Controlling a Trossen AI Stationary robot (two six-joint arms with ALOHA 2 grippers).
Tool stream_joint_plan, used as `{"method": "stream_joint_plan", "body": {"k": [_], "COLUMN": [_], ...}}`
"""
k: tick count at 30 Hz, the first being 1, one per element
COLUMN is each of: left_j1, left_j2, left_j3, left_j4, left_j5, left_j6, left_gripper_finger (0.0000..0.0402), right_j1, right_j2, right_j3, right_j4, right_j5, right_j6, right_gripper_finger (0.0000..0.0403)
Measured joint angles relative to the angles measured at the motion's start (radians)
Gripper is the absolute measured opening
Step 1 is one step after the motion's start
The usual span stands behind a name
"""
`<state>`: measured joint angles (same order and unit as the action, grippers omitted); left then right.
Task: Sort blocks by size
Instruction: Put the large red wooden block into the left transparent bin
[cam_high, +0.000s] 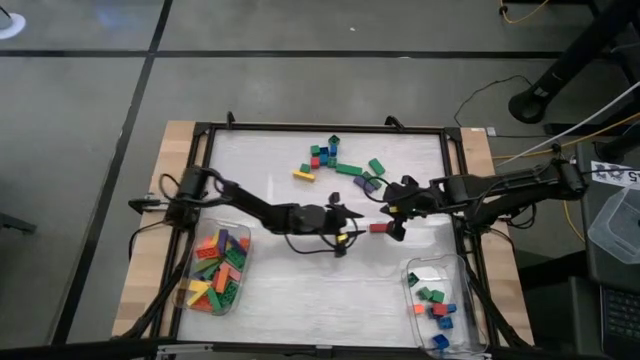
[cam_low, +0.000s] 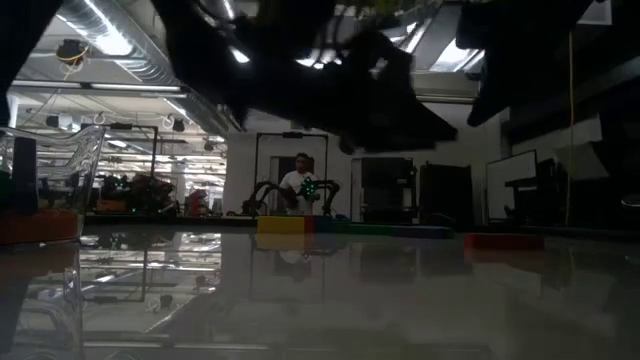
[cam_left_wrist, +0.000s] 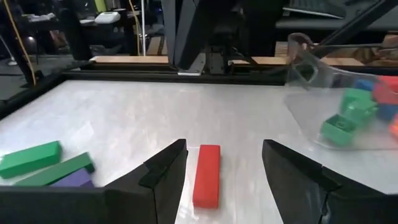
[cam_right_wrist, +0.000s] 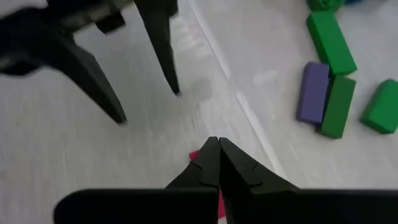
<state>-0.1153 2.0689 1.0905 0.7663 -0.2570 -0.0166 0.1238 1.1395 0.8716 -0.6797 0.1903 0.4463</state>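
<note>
The left arm is reaching from the table's left edge toward the middle, elbow bent, and its left gripper (cam_high: 347, 228) is hovering well above the table with the fingers (cam_left_wrist: 163, 169) spread apart and nothing between them but air. A long red block (cam_left_wrist: 206, 175) is lying flat on the white table (cam_high: 270, 300) in line with the gap between those fingers, ahead of and below them and untouched.

The right arm is stretching in from the right edge, and its right gripper (cam_high: 396, 215) is sitting well above the same red block (cam_high: 379, 228), fingertips (cam_right_wrist: 214, 163) pinched tight together and holding nothing. The two grippers are facing each other across this block, so room between them is tight.

Farther back, a loose cluster of blocks (cam_high: 335, 160) is lying scattered: green, red, blue, yellow and purple pieces. In the right wrist view a purple block (cam_right_wrist: 313, 91) is lying against a long green block (cam_right_wrist: 337, 106), with more green ones close by.

A clear tub (cam_high: 236, 281) near the left front corner is holding many long blocks in mixed colours. Another clear tub (cam_high: 470, 310) near the right front corner is holding a few short ones in green, red, blue and orange.

The middle front of the table, between the tubs, is lying bare, as is the far left part. A black frame (cam_high: 330, 127) is running round the table's edges.

In the low view, a person (cam_low: 297, 182) is standing far off in the room.
</note>
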Motion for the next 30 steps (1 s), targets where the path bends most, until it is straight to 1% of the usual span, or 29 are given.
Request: {"method": "stream_joint_plan", "body": {"k": [7, 11, 13, 16, 18, 25, 30], "left_j1": [0.024, 0.042, 0.053, 0.068, 0.077, 0.1, 0.104], "left_j2": [0.157, 0.216, 0.242, 0.277, 0.293, 0.306, 0.304], "left_j3": [0.16, 0.245, 0.277, 0.315, 0.325, 0.329, 0.329], "left_j4": [-0.01, -0.096, -0.145, -0.189, -0.19, -0.242, -0.291], "left_j5": [0.004, 0.006, 0.024, 0.079, 0.102, 0.105, 0.155], "left_j6": [0.056, 0.057, 0.057, 0.048, 0.03, 0.024, 0.025], "left_gripper_finger": [0.0198, 0.0198, 0.0198, 0.0198, 0.0198, 0.0198, 0.0198], "right_j1": [0.0, 0.0, 0.0, 0.0, 0.0, 0.0, 0.0], "right_j2": [0.0, 0.0, 0.0, 0.0, 0.0, 0.001, 0.001], "right_j3": [0.0, 0.0, 0.0, 0.0, 0.0, 0.0, 0.0], "right_j4": [-0.021, -0.021, -0.022, -0.022, -0.021, -0.026, -0.026], "right_j5": [-0.027, -0.031, -0.032, -0.032, -0.032, -0.032, -0.026], "right_j6": [0.025, 0.025, 0.025, 0.024, 0.024, 0.021, 0.02], "right_gripper_finger": [0.0003, 0.0003, 0.0003, 0.0003, 0.0003, 0.0003, 0.0003]}}
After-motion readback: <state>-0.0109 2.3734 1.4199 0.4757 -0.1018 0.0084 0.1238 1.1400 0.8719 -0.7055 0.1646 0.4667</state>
